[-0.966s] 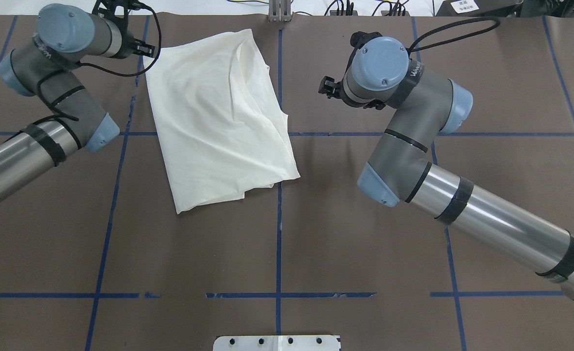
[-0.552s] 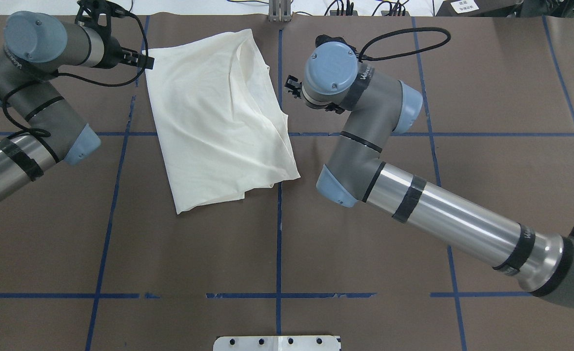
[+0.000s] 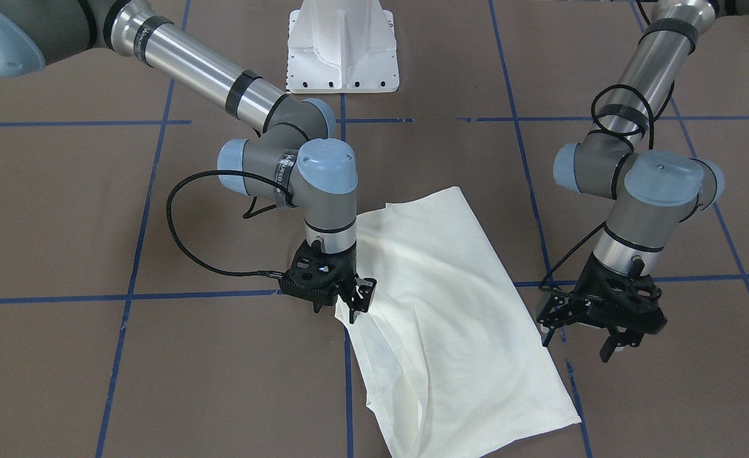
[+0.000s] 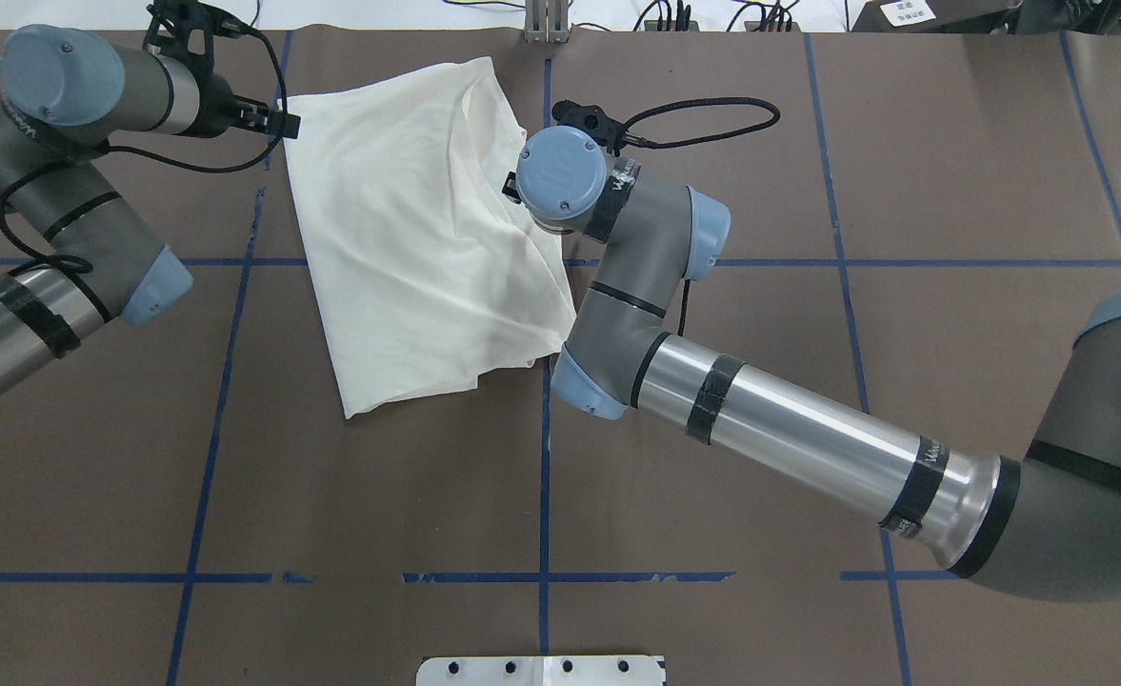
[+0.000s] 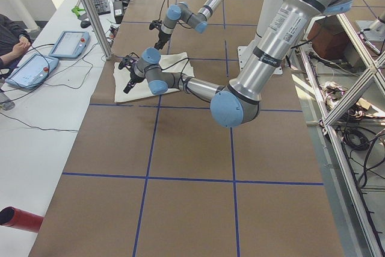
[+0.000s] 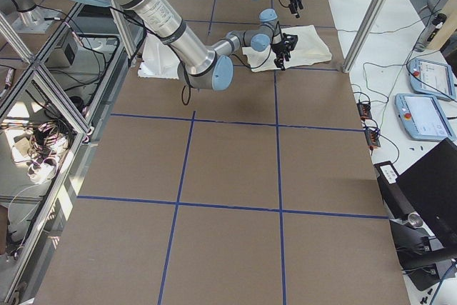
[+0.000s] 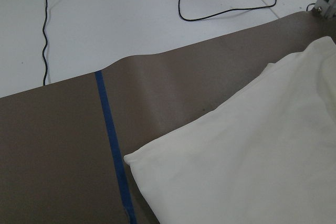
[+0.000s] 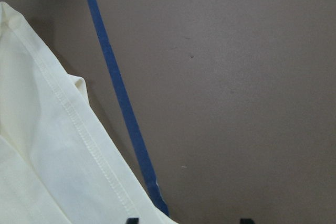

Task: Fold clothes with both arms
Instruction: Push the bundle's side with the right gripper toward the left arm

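- Overhead exterior: the folded shirt point(image 4: 417, 238), plain cream side up, lies on the brown table point(image 4: 712, 495), at the far middle from the robot.
- Right gripper point(image 3: 350, 300): jaws apart, low over the shirt's hemmed edge, beside a blue tape line point(image 8: 121, 103).
- Left gripper point(image 3: 576, 343): jaws spread, just beside the shirt's far corner, not touching it.

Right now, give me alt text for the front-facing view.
A folded cream-white shirt lies on a brown, blue-taped table. The silver-and-grey right arm holds open jaws at one long edge; the left arm hangs open-jawed beside the opposite edge.
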`<state>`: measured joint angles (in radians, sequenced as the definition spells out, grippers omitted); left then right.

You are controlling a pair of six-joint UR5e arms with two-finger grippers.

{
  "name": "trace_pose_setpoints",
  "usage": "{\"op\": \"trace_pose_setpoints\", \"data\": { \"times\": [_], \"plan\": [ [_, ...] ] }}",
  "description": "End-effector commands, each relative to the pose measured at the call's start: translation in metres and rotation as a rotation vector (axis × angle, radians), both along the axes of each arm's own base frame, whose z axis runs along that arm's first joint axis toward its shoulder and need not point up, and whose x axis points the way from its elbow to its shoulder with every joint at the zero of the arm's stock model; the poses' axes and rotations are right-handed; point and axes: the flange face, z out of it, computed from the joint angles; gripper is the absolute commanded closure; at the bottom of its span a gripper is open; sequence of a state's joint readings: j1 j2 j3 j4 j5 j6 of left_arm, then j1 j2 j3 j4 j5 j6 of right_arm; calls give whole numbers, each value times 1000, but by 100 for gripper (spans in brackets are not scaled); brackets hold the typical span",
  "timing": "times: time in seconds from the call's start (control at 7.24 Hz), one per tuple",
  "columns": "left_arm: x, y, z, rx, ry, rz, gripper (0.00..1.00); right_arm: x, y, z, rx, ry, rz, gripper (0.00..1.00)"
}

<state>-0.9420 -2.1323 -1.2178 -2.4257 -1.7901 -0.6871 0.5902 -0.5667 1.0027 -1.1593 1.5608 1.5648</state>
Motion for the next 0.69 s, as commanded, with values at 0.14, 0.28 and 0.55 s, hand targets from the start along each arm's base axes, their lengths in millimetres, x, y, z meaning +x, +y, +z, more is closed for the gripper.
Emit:
{"op": "trace_pose_setpoints", "data": {
  "times": [0.14,0.28,0.55],
  "plan": [
    [-1,1,4,0,0,0,0,-11,9,3,5,14,-7,34],
    [-1,1,4,0,0,0,0,-16,14,3,10,17,-7,35],
    [-1,2,5,-2,-1,0,0,-20,18,3,16,21,-7,49]
  ]
}}
